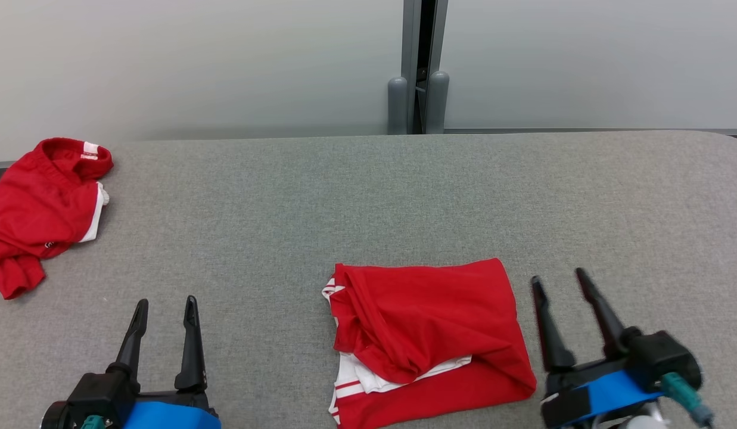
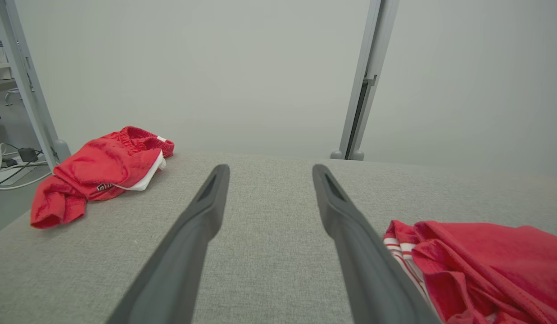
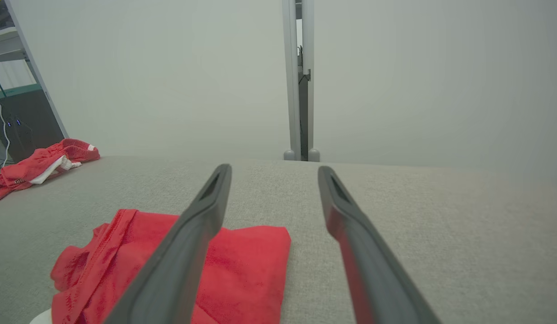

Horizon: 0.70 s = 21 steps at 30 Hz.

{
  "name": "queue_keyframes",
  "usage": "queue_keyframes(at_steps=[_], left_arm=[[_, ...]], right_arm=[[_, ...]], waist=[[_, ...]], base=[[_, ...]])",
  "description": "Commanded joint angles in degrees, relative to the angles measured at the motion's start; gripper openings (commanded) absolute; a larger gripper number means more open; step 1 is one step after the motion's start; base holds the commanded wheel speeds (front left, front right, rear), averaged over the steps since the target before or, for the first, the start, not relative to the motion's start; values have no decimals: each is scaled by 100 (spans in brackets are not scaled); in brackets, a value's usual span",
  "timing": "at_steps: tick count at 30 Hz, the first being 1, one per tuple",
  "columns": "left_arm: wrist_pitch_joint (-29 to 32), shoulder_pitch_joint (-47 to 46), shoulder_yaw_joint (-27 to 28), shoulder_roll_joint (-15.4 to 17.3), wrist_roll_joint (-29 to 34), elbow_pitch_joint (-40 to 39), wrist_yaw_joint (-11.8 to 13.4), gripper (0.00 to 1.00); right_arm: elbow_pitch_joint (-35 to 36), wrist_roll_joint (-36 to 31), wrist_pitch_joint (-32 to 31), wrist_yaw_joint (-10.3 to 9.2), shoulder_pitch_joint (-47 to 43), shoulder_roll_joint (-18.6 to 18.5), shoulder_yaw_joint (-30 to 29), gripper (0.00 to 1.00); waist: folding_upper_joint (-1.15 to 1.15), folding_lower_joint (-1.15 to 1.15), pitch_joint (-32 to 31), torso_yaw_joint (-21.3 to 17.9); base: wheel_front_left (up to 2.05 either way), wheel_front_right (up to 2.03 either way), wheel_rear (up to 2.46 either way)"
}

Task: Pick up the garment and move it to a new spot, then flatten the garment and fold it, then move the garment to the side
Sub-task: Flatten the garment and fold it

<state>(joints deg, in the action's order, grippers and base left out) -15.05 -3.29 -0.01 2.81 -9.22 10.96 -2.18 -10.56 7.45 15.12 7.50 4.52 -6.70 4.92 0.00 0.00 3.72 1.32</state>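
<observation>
From my head, I count two garments on the grey bench. The folded red garment lies near the front edge, a little right of centre, in a rough rectangle with white-striped layers showing at its left and lower edge. The second red garment sits crumpled at the far left end, well apart from the first, with a white trim showing. My two end effectors hang low over the bench. My left end effector is left of the folded garment with bare bench between them. My right end effector is just beside the garment's right edge. Both have their two dark fingers spread apart with nothing between them. A grey post stands behind the bench between two pale wall panels.

From my left wrist, my left end effector has its fingers apart over bare bench. The folded red garment lies to the lower right and the second red garment to the upper left.

From my right wrist, my right end effector is spread wide, and its left finger crosses in front of the folded red garment. The second red garment lies far off at the left.
</observation>
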Motion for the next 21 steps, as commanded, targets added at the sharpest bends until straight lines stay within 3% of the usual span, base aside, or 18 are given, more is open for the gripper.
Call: queue_keyframes(at_steps=[1,13,21], left_arm=[[-16,78,20,19,28,-8,-12,100],[-16,12,-103,19,-75,34,37,100],[-16,-59,-136,19,-99,29,55,100]], right_arm=[[-50,-33,1,-2,-82,23,230,100],[-814,206,-86,-2,168,-115,1833,100],[-1604,346,-87,-2,484,-67,2399,100]], waist=[[0,0,2,1],[0,0,26,164],[0,0,115,285]], base=[[0,0,0],[0,0,0],[0,0,0]])
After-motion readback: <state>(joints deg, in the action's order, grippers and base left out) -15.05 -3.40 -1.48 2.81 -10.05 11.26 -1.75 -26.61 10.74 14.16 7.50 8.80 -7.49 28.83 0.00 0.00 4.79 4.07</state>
